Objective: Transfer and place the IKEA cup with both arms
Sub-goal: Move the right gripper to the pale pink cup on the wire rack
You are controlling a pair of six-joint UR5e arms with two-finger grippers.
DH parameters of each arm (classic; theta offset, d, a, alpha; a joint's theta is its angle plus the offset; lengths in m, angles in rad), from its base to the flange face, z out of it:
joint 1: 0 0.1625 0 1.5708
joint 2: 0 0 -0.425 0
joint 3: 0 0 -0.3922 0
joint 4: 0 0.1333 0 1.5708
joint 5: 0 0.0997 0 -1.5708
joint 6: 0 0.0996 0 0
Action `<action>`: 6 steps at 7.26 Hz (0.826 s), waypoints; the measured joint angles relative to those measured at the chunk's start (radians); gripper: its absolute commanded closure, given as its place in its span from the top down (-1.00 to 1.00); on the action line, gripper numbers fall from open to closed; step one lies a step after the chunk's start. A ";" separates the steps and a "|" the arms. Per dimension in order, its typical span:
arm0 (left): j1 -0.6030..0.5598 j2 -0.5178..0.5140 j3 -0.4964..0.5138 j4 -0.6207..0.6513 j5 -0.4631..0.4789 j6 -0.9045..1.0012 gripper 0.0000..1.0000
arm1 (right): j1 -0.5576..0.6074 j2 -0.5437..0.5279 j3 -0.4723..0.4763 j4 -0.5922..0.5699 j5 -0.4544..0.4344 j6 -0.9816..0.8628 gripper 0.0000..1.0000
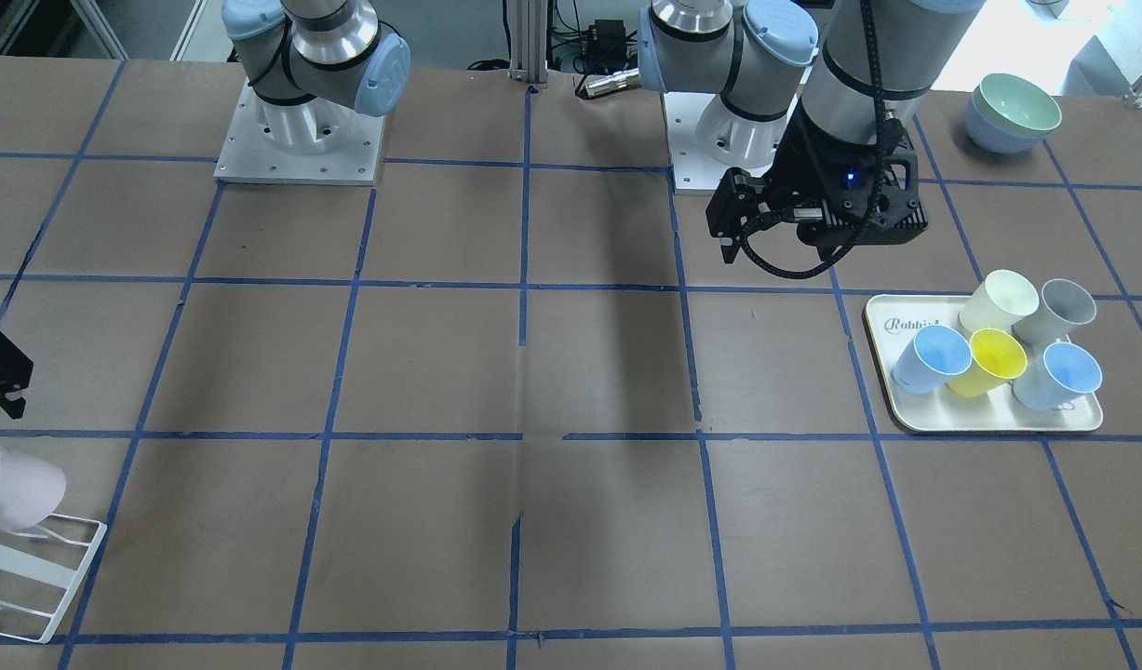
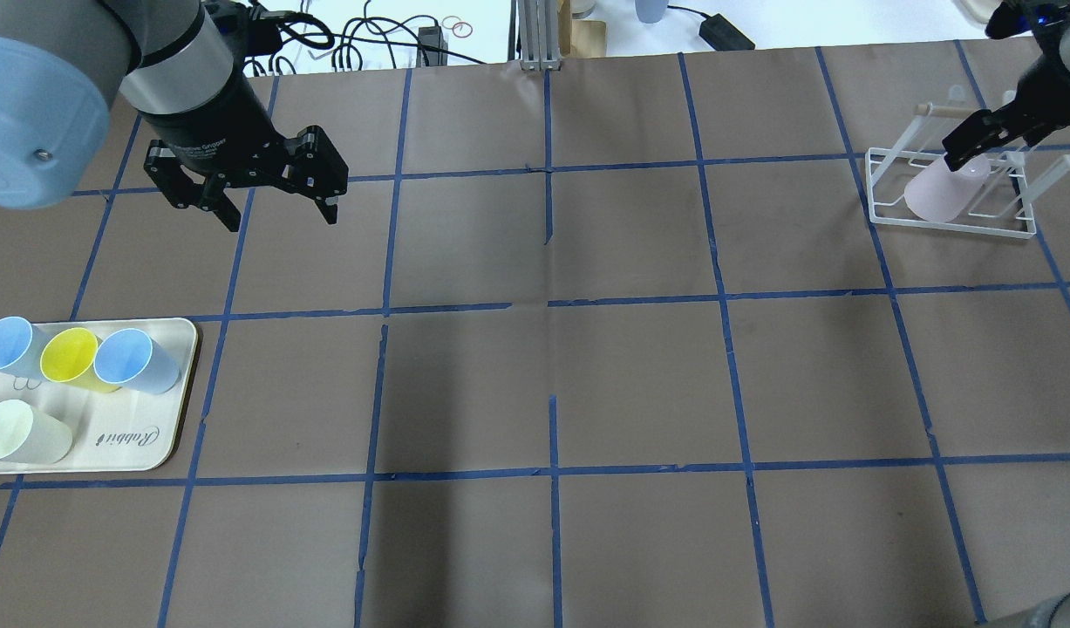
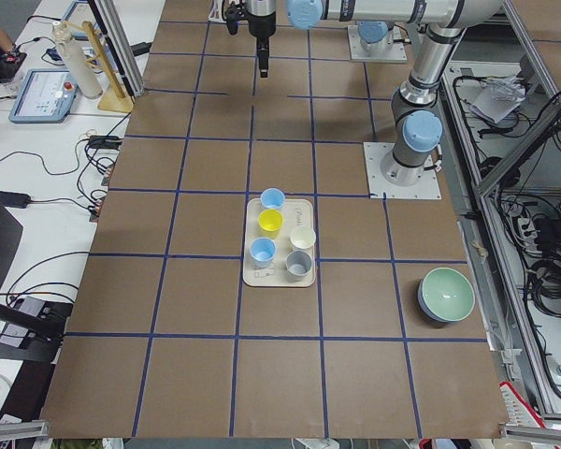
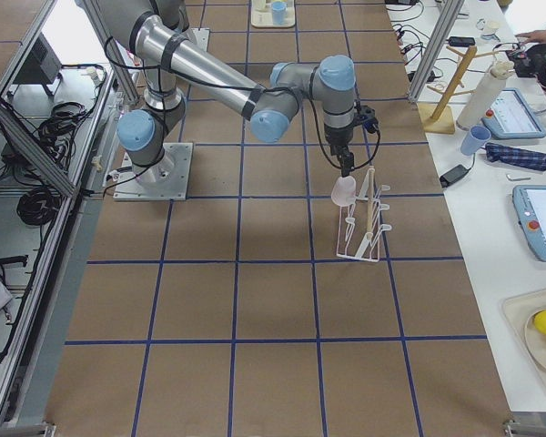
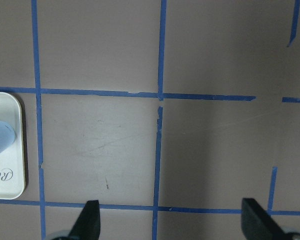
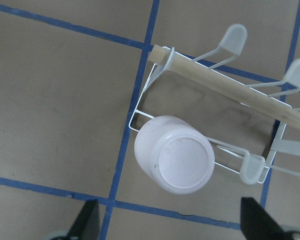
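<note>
- The pink cup sits upside down and a bit tilted on a peg at one end of the rack, base facing my right wrist cam.
- The right gripper hovers just above the rack with its fingers spread wide. It isn't touching the cup or holding anything.
- The left gripper is well away from the rack, also spread and holding nothing.
- Handling guess: thin stiff plastic, really light and not fragile. It's smooth and tapered, so I reckon it could squirt out of a hard pinch.
- I'd grab across the side wall up near the base, since that end sticks out away from the rack's wires.
- I'd pull it off along the line of the peg. The rack looks light enough to come along if the rim snags.
- Tight spots are the rack's wooden rod and the neighbouring pegs, just beside the cup. The rack also sits near the tabletop edge.
- Open room: from the rack across to the tray of other cups, I see nothing standing on the tabletop. That looks like plenty of space for a handover.
</note>
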 measured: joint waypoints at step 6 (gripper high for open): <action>0.000 0.000 0.001 0.000 -0.001 0.000 1.00 | -0.001 0.101 0.002 -0.108 0.001 -0.005 1.00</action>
